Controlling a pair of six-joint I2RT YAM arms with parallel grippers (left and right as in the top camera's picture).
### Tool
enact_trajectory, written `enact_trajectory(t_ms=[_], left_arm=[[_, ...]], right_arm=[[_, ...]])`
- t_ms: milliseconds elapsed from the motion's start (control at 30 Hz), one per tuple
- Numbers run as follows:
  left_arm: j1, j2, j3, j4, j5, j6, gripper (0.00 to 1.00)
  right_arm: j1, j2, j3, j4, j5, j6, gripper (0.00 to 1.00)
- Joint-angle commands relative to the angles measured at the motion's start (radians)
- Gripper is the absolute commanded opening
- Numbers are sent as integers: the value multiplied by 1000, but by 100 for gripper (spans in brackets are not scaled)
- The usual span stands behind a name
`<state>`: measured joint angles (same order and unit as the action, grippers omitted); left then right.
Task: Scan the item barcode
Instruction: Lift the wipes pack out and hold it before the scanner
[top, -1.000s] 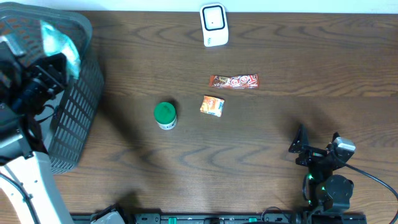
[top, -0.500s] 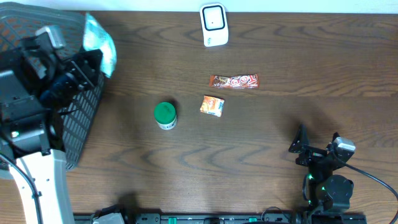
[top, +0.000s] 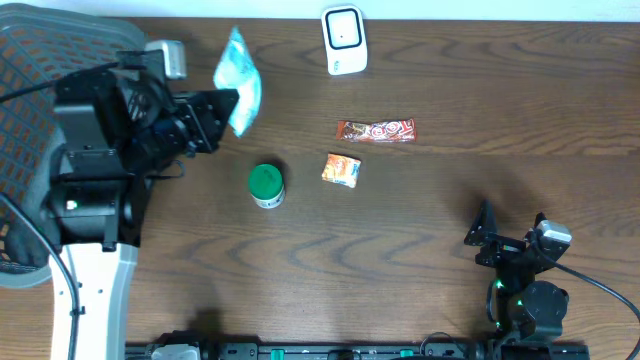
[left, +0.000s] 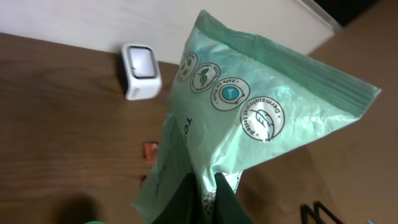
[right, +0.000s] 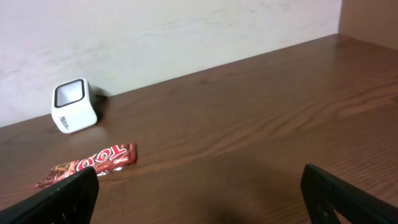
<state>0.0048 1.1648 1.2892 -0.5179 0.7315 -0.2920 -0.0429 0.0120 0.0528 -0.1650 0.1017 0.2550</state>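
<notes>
A pale green pouch hangs above the table, left of the white barcode scanner. My left gripper is shut on the pouch's lower edge. In the left wrist view the pouch fills the middle, printed with round icons, and is pinched where the left gripper closes; the scanner stands behind it to the left. My right gripper rests open at the front right, holding nothing. The right wrist view shows the right gripper with wide-apart fingers and the scanner far off.
A dark mesh basket stands at the left edge. A green-lidded can, a small orange packet and a red candy bar lie mid-table. The candy bar also shows in the right wrist view.
The left arm has lifted the pouch out of the basket and carried it right, toward the scanner. The right arm has not moved.
</notes>
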Motion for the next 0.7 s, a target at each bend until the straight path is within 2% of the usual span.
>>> enact_trajectory(t_ms=[0, 367, 667], left_arm=[[-55, -15, 0, 4, 18, 10, 7], [-200, 27, -12, 0, 18, 38, 8], [-314, 143, -12, -5, 18, 74, 7]], right_arm=[[-8, -5, -4, 1, 5, -2, 99], [-8, -5, -4, 1, 5, -2, 99], [-8, -5, -4, 1, 5, -2, 99]])
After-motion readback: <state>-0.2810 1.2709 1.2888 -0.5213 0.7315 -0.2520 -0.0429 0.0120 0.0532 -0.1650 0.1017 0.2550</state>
